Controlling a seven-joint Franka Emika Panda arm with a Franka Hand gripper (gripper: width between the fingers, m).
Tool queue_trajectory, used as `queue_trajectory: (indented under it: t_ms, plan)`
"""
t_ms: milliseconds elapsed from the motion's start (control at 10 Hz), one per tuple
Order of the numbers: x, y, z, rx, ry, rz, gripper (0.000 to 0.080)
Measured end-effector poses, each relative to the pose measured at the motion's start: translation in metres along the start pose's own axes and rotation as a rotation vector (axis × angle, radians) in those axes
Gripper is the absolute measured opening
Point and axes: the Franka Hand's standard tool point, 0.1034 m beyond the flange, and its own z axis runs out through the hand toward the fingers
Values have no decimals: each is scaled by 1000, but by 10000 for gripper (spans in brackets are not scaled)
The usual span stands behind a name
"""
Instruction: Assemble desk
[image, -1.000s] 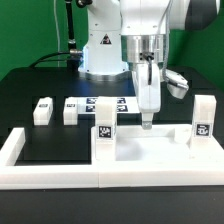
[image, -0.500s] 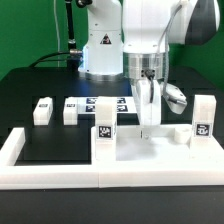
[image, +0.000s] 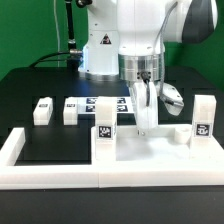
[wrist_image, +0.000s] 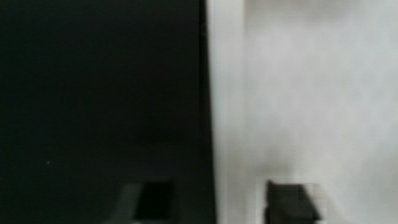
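I've got the tool (image: 143, 127) low at the back rim of the tabletop (image: 150, 152), fingers (wrist_image: 151, 200) spread astride it and not yet pinching, I judge to seize the tabletop, which lies along the worktop's (image: 40, 85) front edge with two legs (image: 104, 130) standing on it.

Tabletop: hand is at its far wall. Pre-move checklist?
1. Hand low at the tabletop wall: ok.
2. Fingers straddle the wall edge in the wrist view, one over black table, one over white: ok.
3. Hand open: ok. Contact with the wall: cannot tell.
4. Corner legs upright on the tabletop: ok. Fully seated: cannot tell.
5. Loose legs stand apart from the hand: ok.
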Motion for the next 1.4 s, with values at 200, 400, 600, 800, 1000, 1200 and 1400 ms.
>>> queue_trajectory:
  t_ms: [200, 400, 600, 800, 1000, 1200, 1400]
  plan:
    - [0, -2, -1, 7, 2, -2, 56]
    - [0, -2, -1, 7, 2, -2, 56]
    - [0, -2, -1, 7, 2, -2, 56]
    - [0, -2, -1, 7, 2, -3, 56]
    - [0, -2, -1, 7, 2, -3, 57]
    - [12, 5, -4, 3, -2, -170, 57]
    - [36, 19, -5, 2, 0, -404, 57]
